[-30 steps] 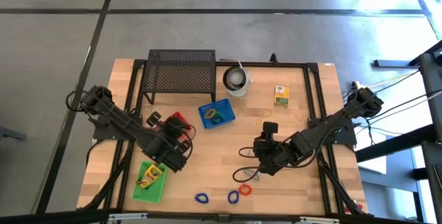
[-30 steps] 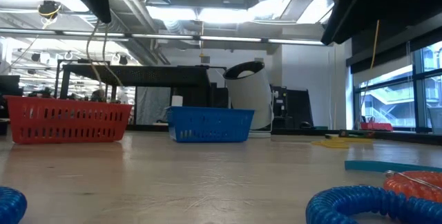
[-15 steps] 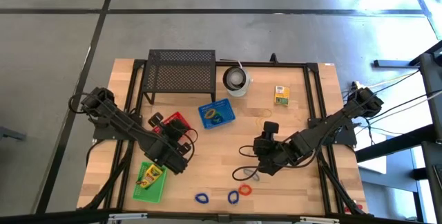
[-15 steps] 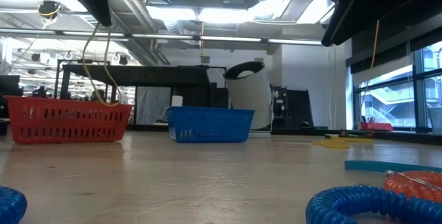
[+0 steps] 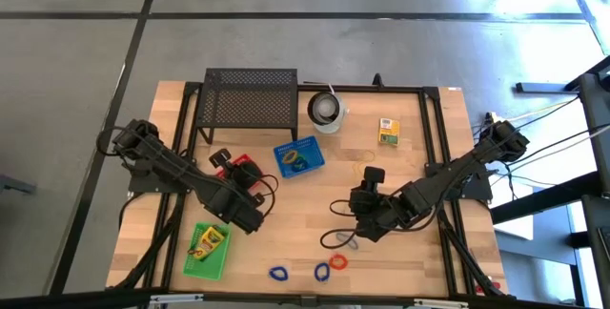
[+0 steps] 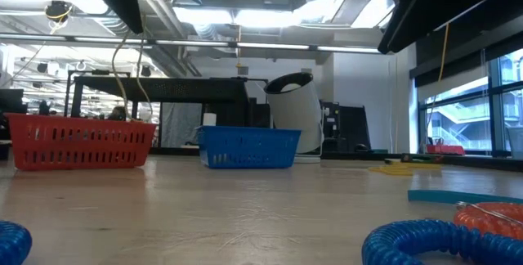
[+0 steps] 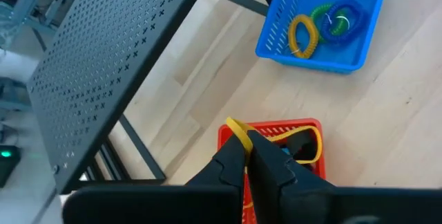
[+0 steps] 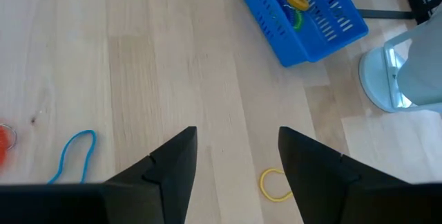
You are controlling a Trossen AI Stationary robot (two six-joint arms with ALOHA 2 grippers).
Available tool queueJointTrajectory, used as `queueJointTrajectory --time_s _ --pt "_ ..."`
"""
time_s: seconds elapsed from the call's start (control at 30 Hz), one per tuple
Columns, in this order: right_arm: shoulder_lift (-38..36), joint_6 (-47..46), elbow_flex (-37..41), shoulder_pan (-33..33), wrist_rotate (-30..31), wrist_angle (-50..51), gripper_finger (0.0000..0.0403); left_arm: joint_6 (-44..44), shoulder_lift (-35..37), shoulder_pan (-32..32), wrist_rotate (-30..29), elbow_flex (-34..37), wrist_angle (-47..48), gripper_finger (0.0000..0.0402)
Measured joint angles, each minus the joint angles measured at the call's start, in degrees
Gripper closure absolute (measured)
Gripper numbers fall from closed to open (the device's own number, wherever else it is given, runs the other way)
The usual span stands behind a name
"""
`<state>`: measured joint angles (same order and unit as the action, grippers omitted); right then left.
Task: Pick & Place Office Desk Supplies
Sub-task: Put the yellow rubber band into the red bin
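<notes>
My left gripper [image 7: 247, 148] hangs over the red basket [image 5: 246, 169], shut on a thin yellow loop [image 6: 122, 69]. My right gripper [image 8: 235, 144] is open above bare wood at mid-table [image 5: 355, 221], with nothing between its fingers. A yellow loop [image 8: 275, 184] and a thin blue loop [image 8: 72, 156] lie flat on the wood near it. Two blue coil loops [image 5: 277, 274] [image 5: 321, 272] and an orange one [image 5: 338, 262] lie by the near edge. One crayon box [image 5: 388, 131] lies flat on the table. Another [image 5: 210, 242] lies in the green basket [image 5: 200, 263]. My left gripper pinches the yellow loop's upper end [image 7: 237, 128] between its two fingers, coming from above. The loop hangs slack below them. Its lower part [image 7: 316, 148] reaches into the red basket.
A blue basket [image 5: 298, 157] holding yellow, green and blue loops stands at mid-table. The black mesh stand [image 5: 249, 99] and white cup [image 5: 327, 111] are along the far edge. A black frame rail [image 5: 427, 147] runs down the right side. Bare wood lies between the two arms.
My left gripper has moved a little toward the table's right, over the red basket, staying shut on the yellow loop. The hanging loop has swung along with it. The right arm has kept still.
</notes>
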<state>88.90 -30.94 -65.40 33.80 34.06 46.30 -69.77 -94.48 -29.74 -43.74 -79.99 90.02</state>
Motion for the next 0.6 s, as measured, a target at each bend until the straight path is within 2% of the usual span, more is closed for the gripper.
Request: queueJointTrajectory --time_s 0.23,0.33,0.5,0.6 --pt "0.0 0.0 0.0 0.0 0.0 0.0 0.0198 1.0 2.3 0.0 0.3 2.2 -0.1 0.0398" --pt "0.0 -0.1 0.0 0.0 0.0 0.0 0.0198 -4.4 5.4 0.0 2.3 6.9 0.0 0.04" --pt "0.0 -0.1 0.0 0.0 0.0 0.0 0.0198 -17.3 8.6 -1.0 10.8 15.8 -0.3 0.0397" --pt "0.0 0.0 0.0 -0.2 0.0 0.0 0.0198 -21.4 8.8 -2.5 13.9 19.7 -3.2 0.0399"
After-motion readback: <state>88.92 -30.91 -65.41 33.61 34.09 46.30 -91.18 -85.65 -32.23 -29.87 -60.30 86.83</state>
